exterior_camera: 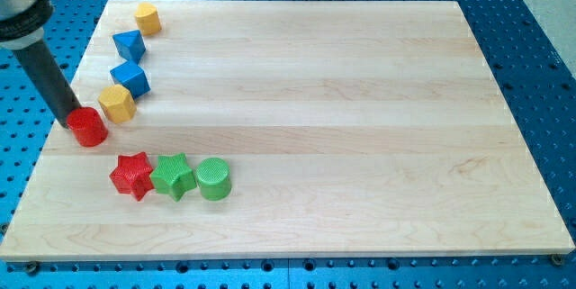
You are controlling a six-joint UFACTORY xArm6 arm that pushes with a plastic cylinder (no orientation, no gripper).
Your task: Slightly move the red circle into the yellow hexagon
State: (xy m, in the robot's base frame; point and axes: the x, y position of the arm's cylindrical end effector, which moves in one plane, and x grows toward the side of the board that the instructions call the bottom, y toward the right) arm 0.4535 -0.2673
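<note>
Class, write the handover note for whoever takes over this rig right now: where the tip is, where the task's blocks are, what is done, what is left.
My tip sits at the left edge of the red circle, touching or nearly so.
The yellow hexagon lies just up and right of the circle; they look close to touching, but contact is unclear.
Left: a short push toward the view's upper right.

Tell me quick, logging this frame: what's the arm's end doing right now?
No jaws, just a rod: my tip holds nothing, pressed against the red circle on its left, the yellow hexagon just beyond.
</note>
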